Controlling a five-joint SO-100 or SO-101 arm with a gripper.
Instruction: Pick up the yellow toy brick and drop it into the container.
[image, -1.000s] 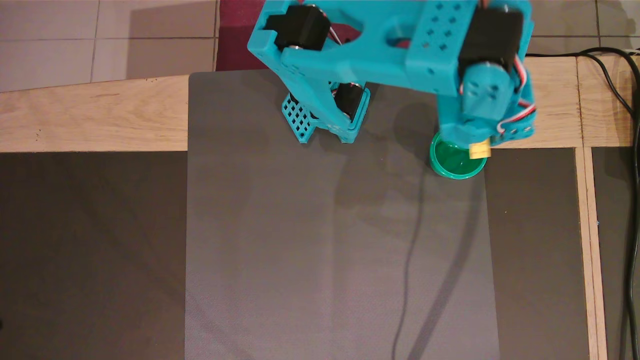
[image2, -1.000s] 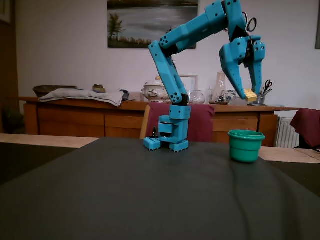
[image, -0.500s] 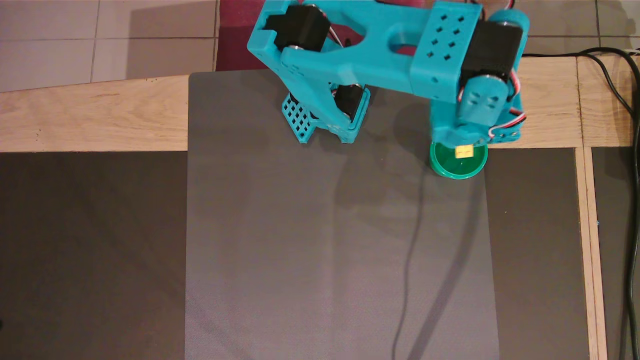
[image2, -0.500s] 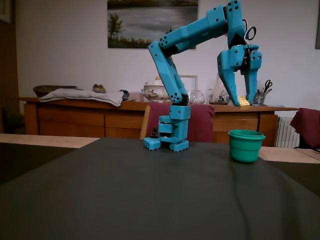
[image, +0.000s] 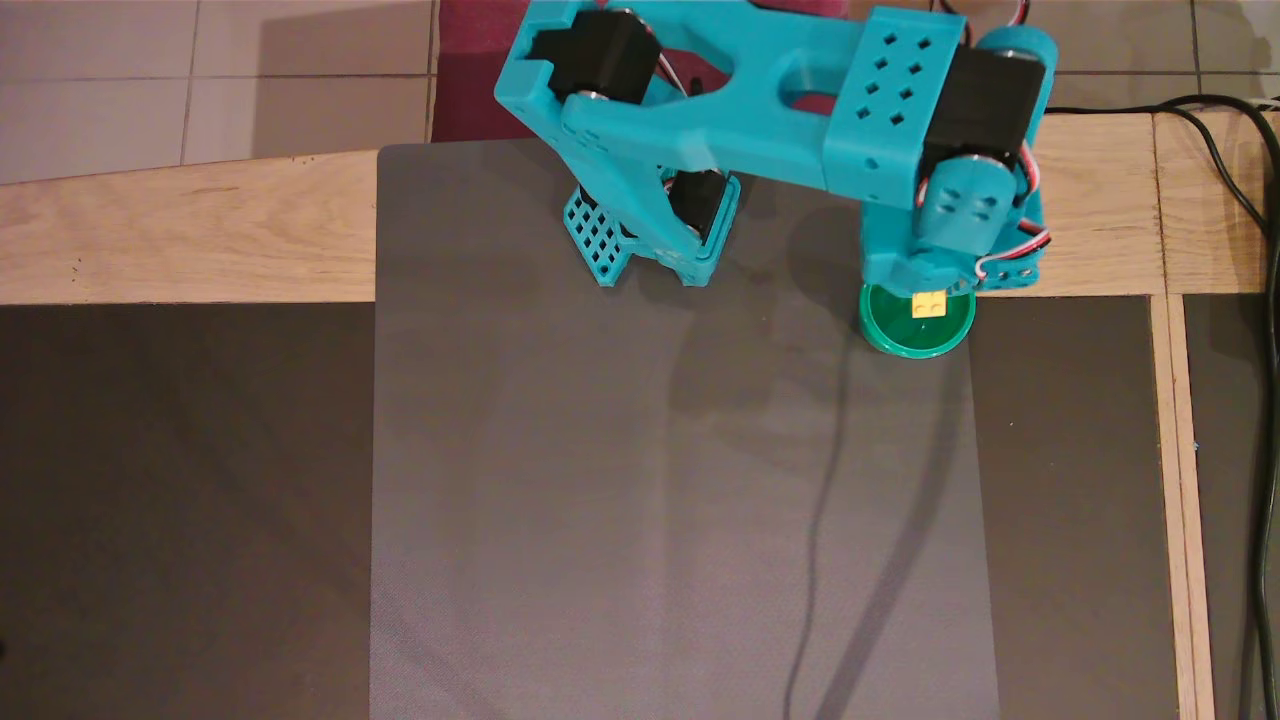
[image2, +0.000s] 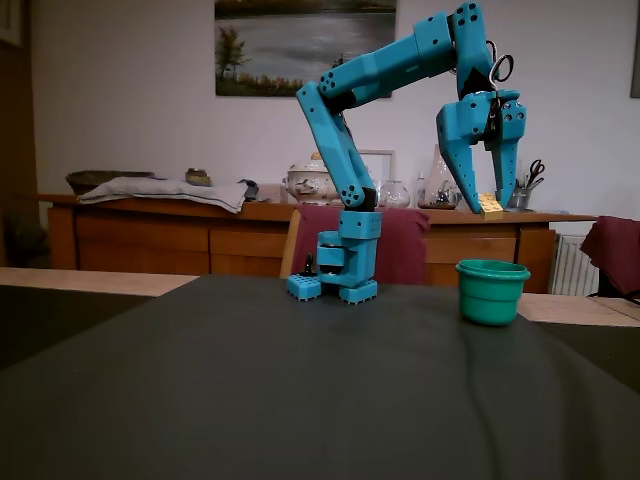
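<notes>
A grey mat (image: 680, 500) is laid over the wooden table (image: 180, 240), reaching from the table's far edge toward the near one. The teal arm (image2: 385, 65) is raised from its base (image2: 345, 265), which is seated at the mat's far edge. The container (image2: 491, 291) is set upright at the mat's far right corner, as seen in the overhead view, its rim (image: 900, 345) partly covered by the wrist. The gripper (image2: 486, 205) is held well above the container, fingers pointing down and narrowly parted, and the yellow toy brick (image2: 490, 204) is clamped between their tips, directly over the container's opening (image: 929, 303).
</notes>
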